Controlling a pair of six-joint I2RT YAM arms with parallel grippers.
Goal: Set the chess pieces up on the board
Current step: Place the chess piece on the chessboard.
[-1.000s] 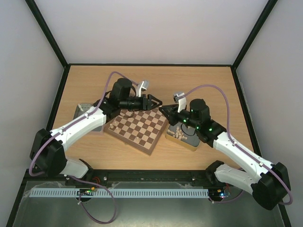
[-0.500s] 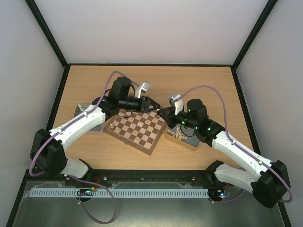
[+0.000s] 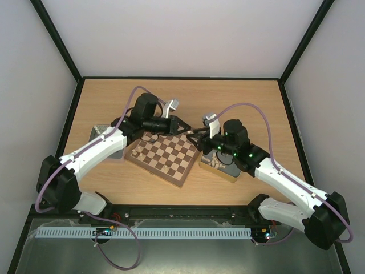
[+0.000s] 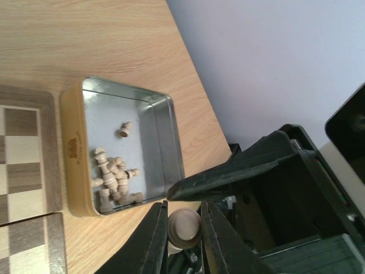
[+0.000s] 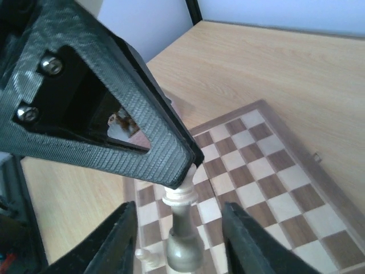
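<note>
Pale cream turned piece (image 4: 183, 227), round base showing, is pinched tight in the left gripper (image 4: 183, 214) above the board's (image 3: 165, 157) far right corner. Right gripper (image 5: 178, 211) fingers spread clear of it.

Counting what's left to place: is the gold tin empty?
Not empty. A cluster of pale pieces lies in the tin, one apart.

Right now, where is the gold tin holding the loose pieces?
In the top view the gold tin sits right of the chessboard, close beside its edge, partly under the right arm.
</note>
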